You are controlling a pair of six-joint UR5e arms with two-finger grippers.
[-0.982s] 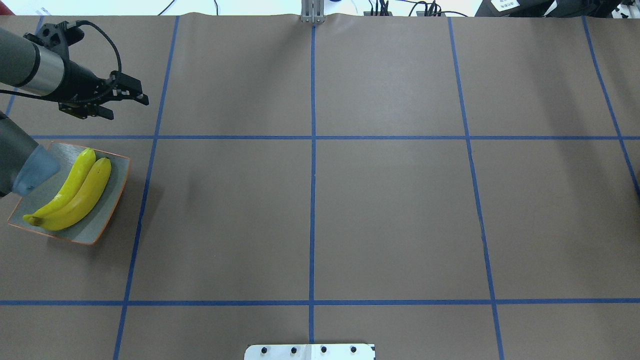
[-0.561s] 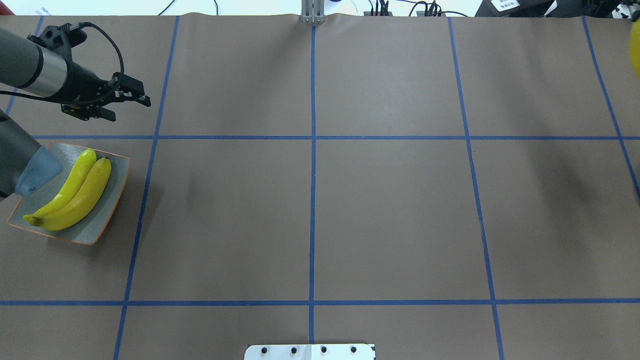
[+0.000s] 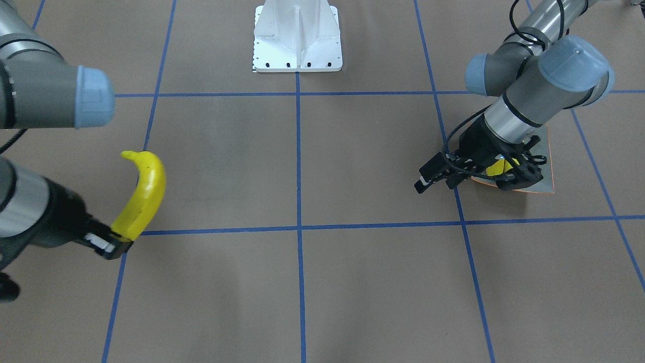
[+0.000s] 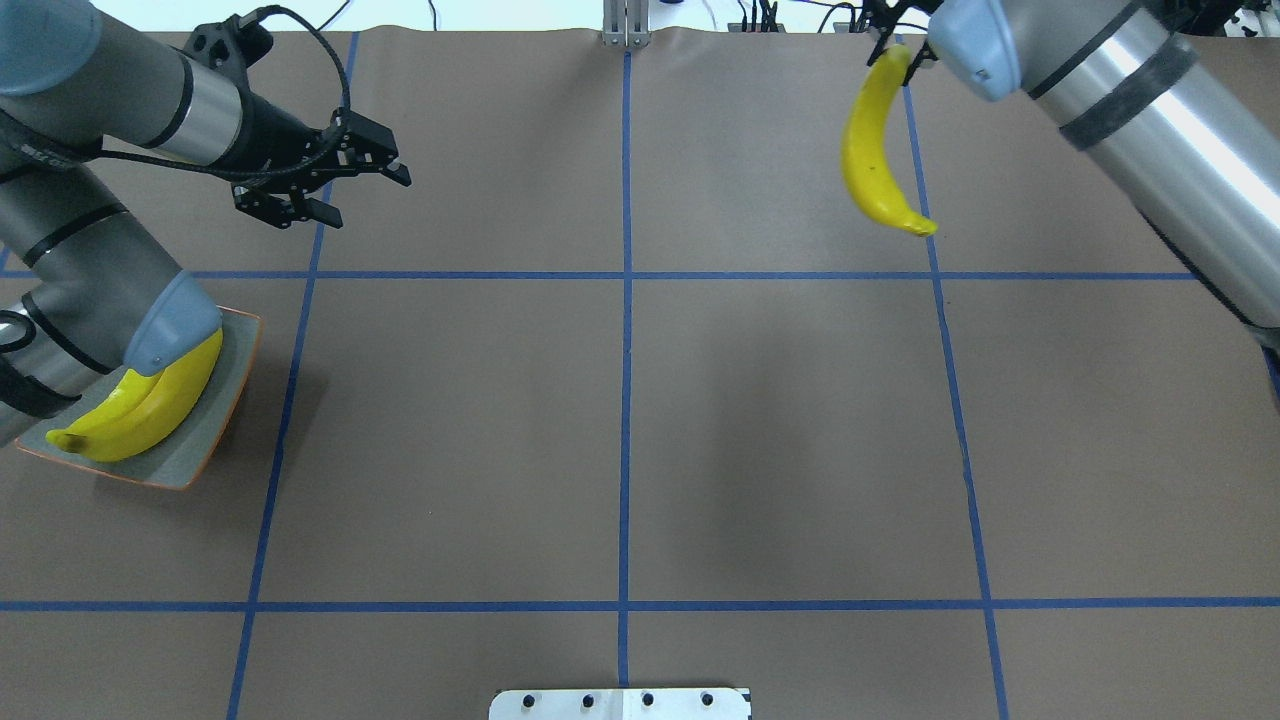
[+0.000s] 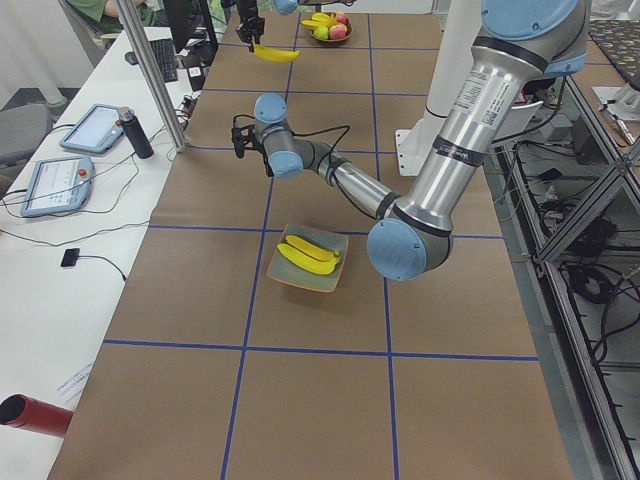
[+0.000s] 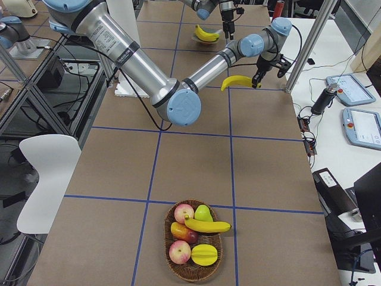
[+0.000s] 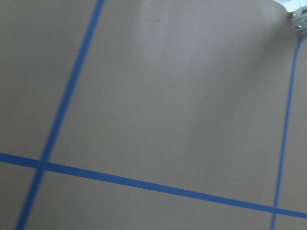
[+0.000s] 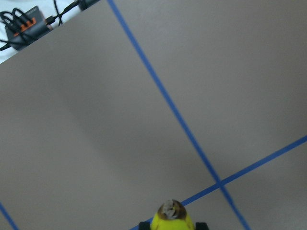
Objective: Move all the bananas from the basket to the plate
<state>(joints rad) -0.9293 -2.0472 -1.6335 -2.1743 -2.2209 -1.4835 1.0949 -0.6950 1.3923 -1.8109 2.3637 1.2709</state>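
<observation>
Right gripper (image 4: 895, 48) clamped on a hanging banana (image 4: 872, 150) above the table's (image 4: 780, 420) far right, left gripper (image 4: 358, 195) with jaws apart near the left-edge plate (image 4: 190, 458) bearing two bananas (image 4: 140, 420), only side views show the basket (image 6: 178, 275) with a fourth banana (image 6: 208, 226)

- From overhead, the left arm (image 4: 170, 325) hides the upper ends of the two bananas (image 4: 140, 415) and one edge of the plate (image 4: 215, 428).
- From the front, we see only a yellow scrap of them.
- The right gripper (image 4: 897, 50) sits mostly behind its wrist; its camera's bottom edge cuts off the held banana (image 8: 172, 219).
</observation>
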